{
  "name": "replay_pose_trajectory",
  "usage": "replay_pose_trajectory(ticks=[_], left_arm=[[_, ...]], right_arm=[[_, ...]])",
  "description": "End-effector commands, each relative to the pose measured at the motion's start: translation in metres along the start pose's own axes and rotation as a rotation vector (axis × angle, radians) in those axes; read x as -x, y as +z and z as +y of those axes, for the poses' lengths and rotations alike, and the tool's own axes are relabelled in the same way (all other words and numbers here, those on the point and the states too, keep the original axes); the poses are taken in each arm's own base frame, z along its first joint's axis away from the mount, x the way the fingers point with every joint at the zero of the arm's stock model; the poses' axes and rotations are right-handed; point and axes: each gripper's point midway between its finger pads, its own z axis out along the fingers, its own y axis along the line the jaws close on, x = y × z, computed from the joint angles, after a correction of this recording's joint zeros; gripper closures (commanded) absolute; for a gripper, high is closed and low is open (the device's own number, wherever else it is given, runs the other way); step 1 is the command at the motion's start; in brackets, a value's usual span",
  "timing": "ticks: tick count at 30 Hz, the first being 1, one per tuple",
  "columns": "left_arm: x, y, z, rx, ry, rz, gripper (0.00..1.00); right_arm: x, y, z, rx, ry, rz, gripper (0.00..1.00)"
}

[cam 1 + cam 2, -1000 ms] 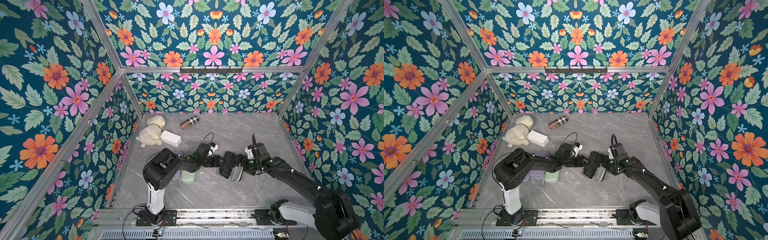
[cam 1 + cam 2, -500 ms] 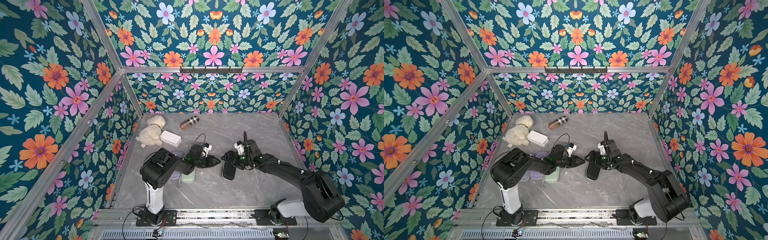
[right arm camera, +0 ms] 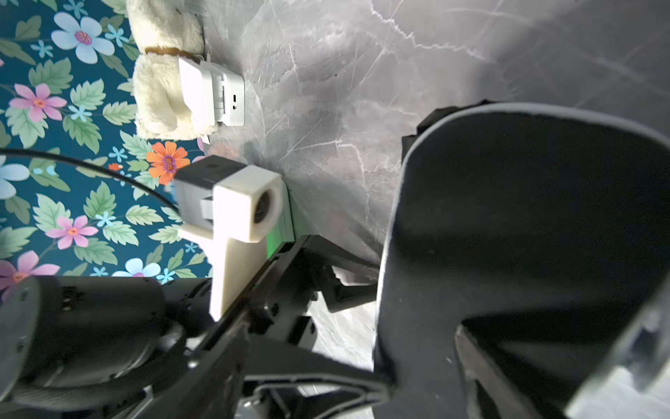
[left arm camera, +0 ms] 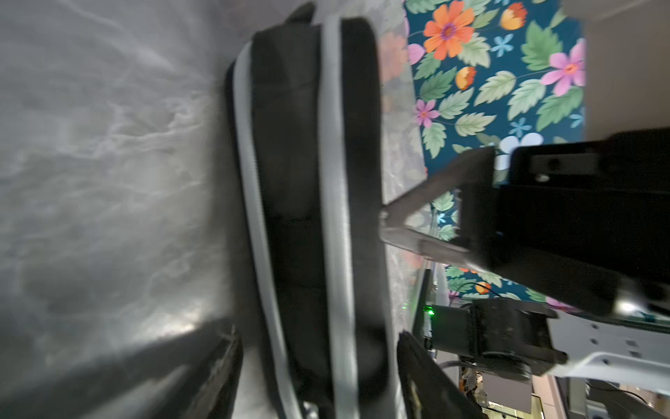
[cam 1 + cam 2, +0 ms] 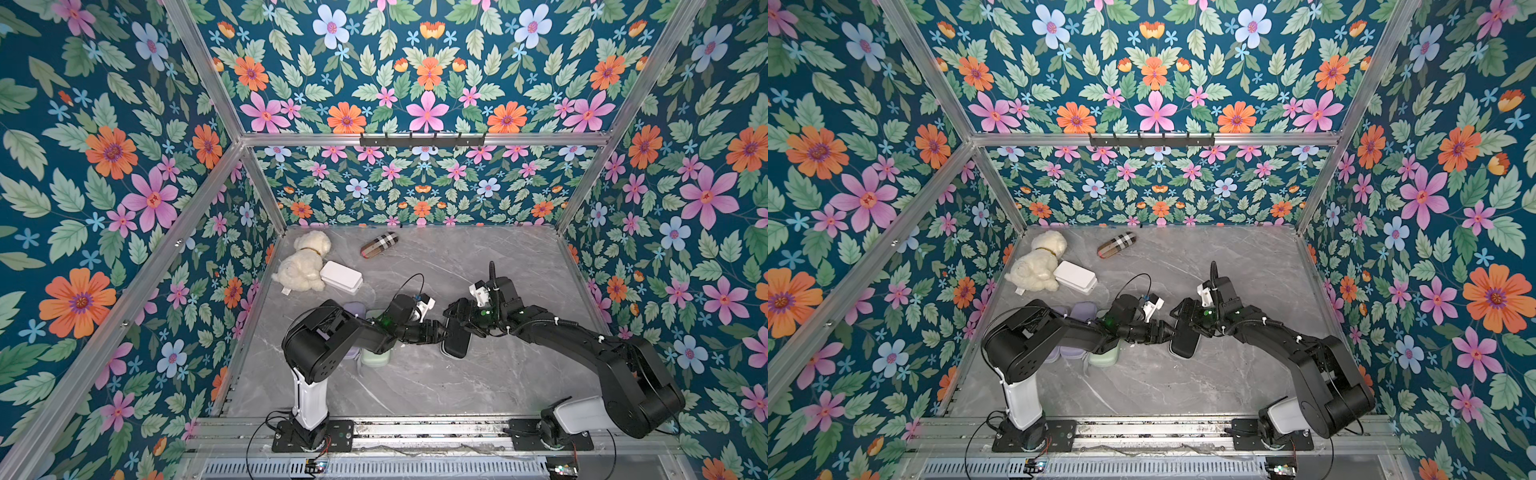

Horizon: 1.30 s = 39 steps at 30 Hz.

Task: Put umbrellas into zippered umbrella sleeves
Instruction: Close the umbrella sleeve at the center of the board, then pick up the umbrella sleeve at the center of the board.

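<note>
Black and semi-rigid, the black sleeve (image 5: 457, 343) lies at the middle of the grey worktop (image 5: 415, 395), its length running near to far, between the two arms. In the left wrist view the black sleeve (image 4: 290, 181) shows two pale grey zip tapes standing apart, so it is not zipped. The dark filling between them is probably the black umbrella, though blur and shadow keep me from being sure.

The left gripper (image 5: 440, 332) meets the sleeve from the left. Its fingers (image 4: 424, 377) are spread wide, one on each side of the sleeve's end, and are not visibly pressing on it. The right gripper (image 5: 459, 314) sits over the far end. The case fills the right wrist view, and I cannot tell whether those fingers clamp it or only bracket it.

The step in hand looks like closing this last case. The next move calls for one arm to pin the halves together while the other finds the zip pull, which I cannot make out, and draws it round.

Further left, a mint green sleeve (image 5: 376, 357) and a lavender sleeve (image 5: 354, 309) lie under the left arm. A plush dog (image 5: 305, 266), a white box (image 5: 341, 277) and a plaid capsule (image 5: 379, 245) sit at the far left.
</note>
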Motion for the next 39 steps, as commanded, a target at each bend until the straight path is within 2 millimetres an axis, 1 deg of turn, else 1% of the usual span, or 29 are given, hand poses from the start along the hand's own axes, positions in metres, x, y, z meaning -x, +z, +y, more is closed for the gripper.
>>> replay_pose_trajectory(ticks=[1,3,5,6,8,9,11,12,15,18,19,22,24,25,28,29,31,34,37,39], left_arm=[[-0.003,0.004,0.011,0.05,0.027,0.025,0.38],[-0.005,0.003,0.013,0.058,0.027,0.03,0.43],[-0.007,0.003,0.016,0.06,0.018,0.036,0.49],[-0.009,0.003,0.017,0.059,0.015,0.04,0.51],[-0.012,0.005,0.021,0.06,0.0,0.048,0.55],[-0.014,0.006,0.023,0.059,-0.007,0.053,0.56],[-0.015,0.007,0.024,0.056,-0.016,0.053,0.58],[-0.016,0.007,0.025,0.054,-0.018,0.051,0.58],[-0.018,0.008,0.027,0.049,-0.03,0.051,0.62],[-0.023,0.01,0.033,0.039,-0.054,0.047,0.69],[-0.025,0.011,0.036,0.036,-0.066,0.046,0.72],[-0.029,0.012,0.038,0.013,-0.088,0.041,0.78],[-0.031,0.011,0.038,0.012,-0.094,0.04,0.79],[-0.031,0.011,0.038,0.013,-0.094,0.042,0.79],[-0.032,0.01,0.037,0.012,-0.099,0.044,0.81],[-0.032,0.01,0.036,0.009,-0.102,0.043,0.81],[-0.03,0.011,0.029,-0.019,-0.103,0.036,0.81],[-0.027,0.017,0.007,-0.087,-0.085,0.04,0.79],[-0.022,0.019,-0.006,-0.133,-0.067,0.04,0.79],[-0.018,0.015,-0.01,-0.158,-0.066,0.026,0.79]], right_arm=[[0.0,-0.011,0.005,0.019,0.011,0.01,0.18],[0.001,-0.027,-0.003,-0.012,-0.011,-0.029,0.19],[-0.004,-0.04,-0.021,-0.063,-0.026,-0.052,0.19],[-0.007,-0.043,-0.029,-0.082,-0.023,-0.052,0.19],[-0.015,-0.043,-0.048,-0.127,-0.014,-0.037,0.19],[-0.017,-0.042,-0.053,-0.142,-0.011,-0.031,0.19],[-0.017,-0.036,-0.057,-0.136,-0.008,-0.028,0.19],[-0.016,-0.033,-0.057,-0.124,-0.006,-0.028,0.19],[-0.012,-0.021,-0.046,-0.056,-0.02,-0.009,0.19],[-0.019,-0.006,-0.037,-0.018,-0.066,0.04,0.19],[-0.021,-0.002,-0.036,-0.005,-0.073,0.055,0.2],[-0.026,0.004,-0.036,0.039,-0.083,0.079,0.31],[-0.029,0.005,-0.036,0.057,-0.09,0.083,0.34],[-0.03,0.004,-0.036,0.061,-0.094,0.081,0.34],[-0.035,0.004,-0.041,0.069,-0.094,0.076,0.28],[-0.036,0.004,-0.043,0.07,-0.099,0.07,0.27],[-0.033,0.006,-0.04,0.103,-0.118,0.043,0.27],[-0.023,0.009,-0.026,0.192,-0.142,0.002,0.3],[-0.019,0.011,-0.013,0.275,-0.154,-0.016,0.39],[-0.02,0.011,-0.012,0.301,-0.159,-0.017,0.49]])
